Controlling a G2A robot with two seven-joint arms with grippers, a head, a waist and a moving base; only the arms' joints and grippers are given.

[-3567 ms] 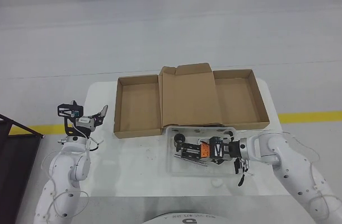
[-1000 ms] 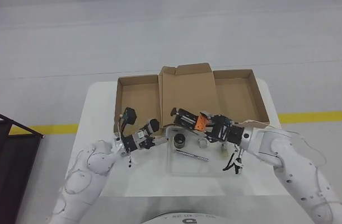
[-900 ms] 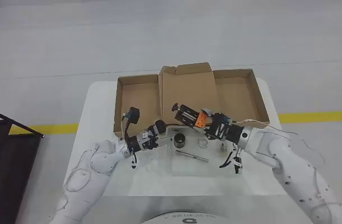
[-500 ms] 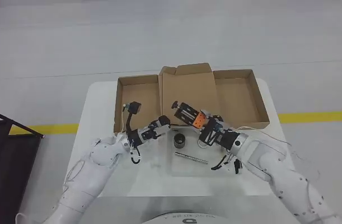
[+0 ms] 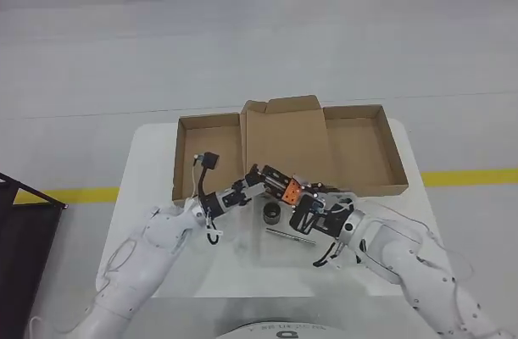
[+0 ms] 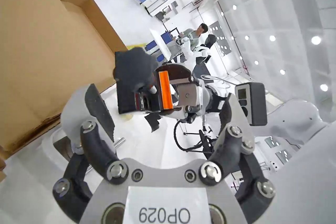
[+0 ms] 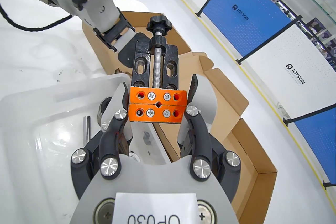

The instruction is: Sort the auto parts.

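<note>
Clamping my right tool (image 7: 158,90) on the orange end of this stiff, probably heavy vise (image 7: 157,62), with left tool (image 6: 161,101) spread apart nearby.

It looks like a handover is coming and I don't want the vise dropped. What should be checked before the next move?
1. Right gripper clamps vise by its orange block: ok.
2. Left gripper open: ok.
3. Knob end ahead of left gripper, untouched: ok.
4. Vise held above tray: ok.
5. Destination compartment in cardboard box: cannot tell.
</note>
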